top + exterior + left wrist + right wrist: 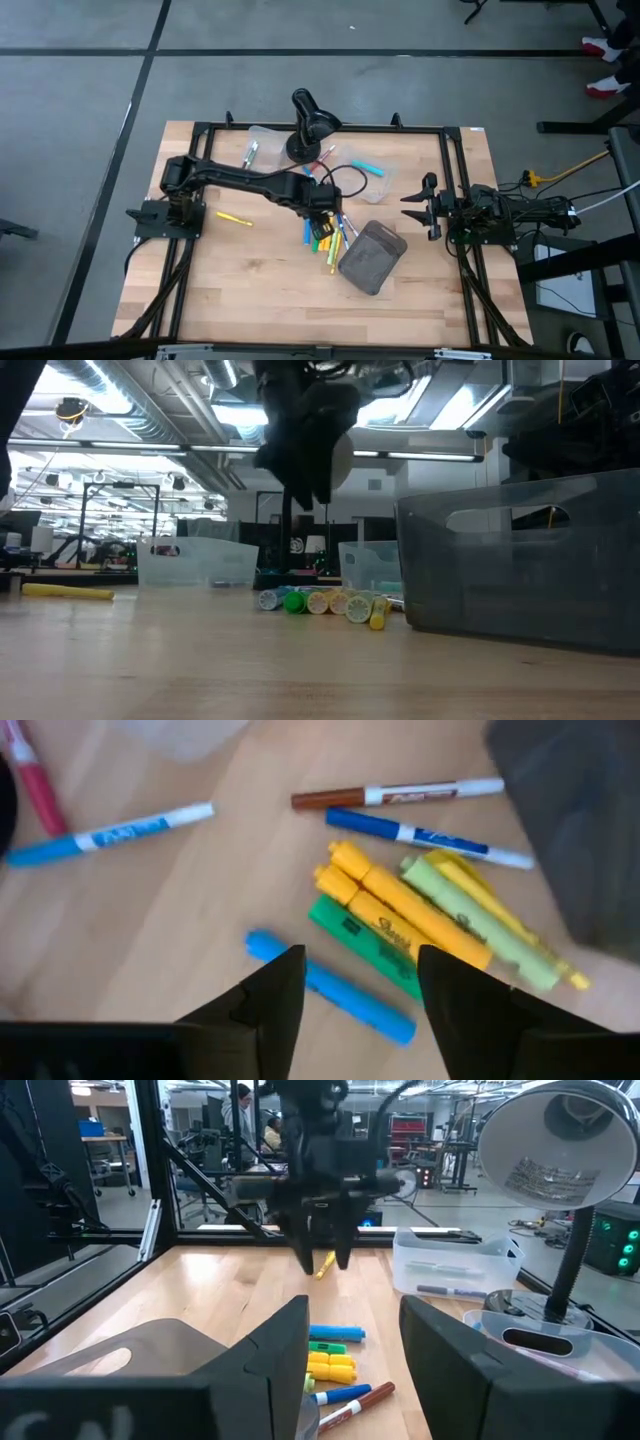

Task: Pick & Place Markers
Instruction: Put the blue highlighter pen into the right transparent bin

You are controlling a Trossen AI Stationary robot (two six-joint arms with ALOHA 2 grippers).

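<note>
Pale wood-grain table (250, 280) carries a heap of slim plastic markers (325, 238) at its middle, just beside the rigid grey bin (372, 257). Above the heap hangs the left gripper (360, 982), fingers spread and empty. Off at the right edge, the right gripper (418, 206) waits, jaws parted.

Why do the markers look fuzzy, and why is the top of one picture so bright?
Left wrist view: the markers are soft, likely motion blur above the left gripper. Low view: ceiling lights glare, leaving the left arm a dark silhouette. High view: even light, soft shadows.
</note>
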